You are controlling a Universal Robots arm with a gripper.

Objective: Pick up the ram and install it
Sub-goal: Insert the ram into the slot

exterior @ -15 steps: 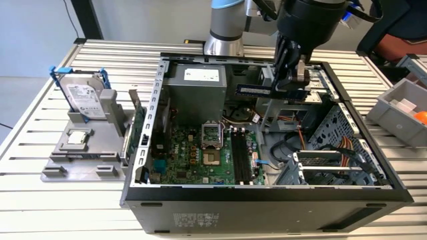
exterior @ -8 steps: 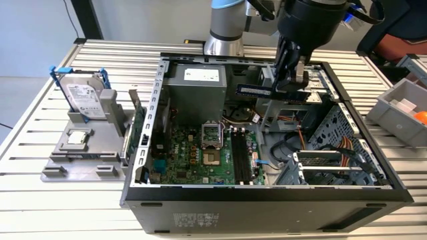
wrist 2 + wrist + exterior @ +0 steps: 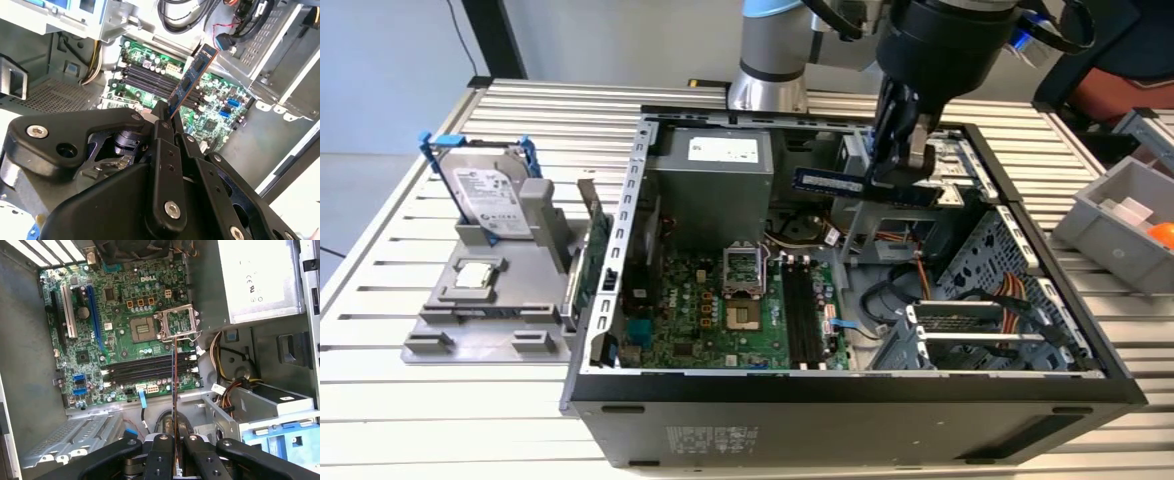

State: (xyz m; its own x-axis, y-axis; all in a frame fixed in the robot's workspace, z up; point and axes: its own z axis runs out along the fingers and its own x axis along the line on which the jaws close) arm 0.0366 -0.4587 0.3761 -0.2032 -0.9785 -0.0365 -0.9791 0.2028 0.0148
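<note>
Pincer (image 3: 907, 172) shut tight on middle of ram. Ram up in air inside open computer box (image 3: 854, 420), high over black slots (image 3: 803, 315), not in any slot.

Could go wrong, my guess:
- ram held by middle only, may tip or slip
- may bump wires (image 3: 923, 272) or metal frame
- may go in crooked if not lined up with slot

Writing: white sticker (image 3: 723, 150) on grey power box (image 3: 707, 200), small print on ram, small word on green board (image 3: 120, 347). Not read out.

A hard drive (image 3: 491, 195) stands upright beside the open computer case (image 3: 854, 420).
</note>
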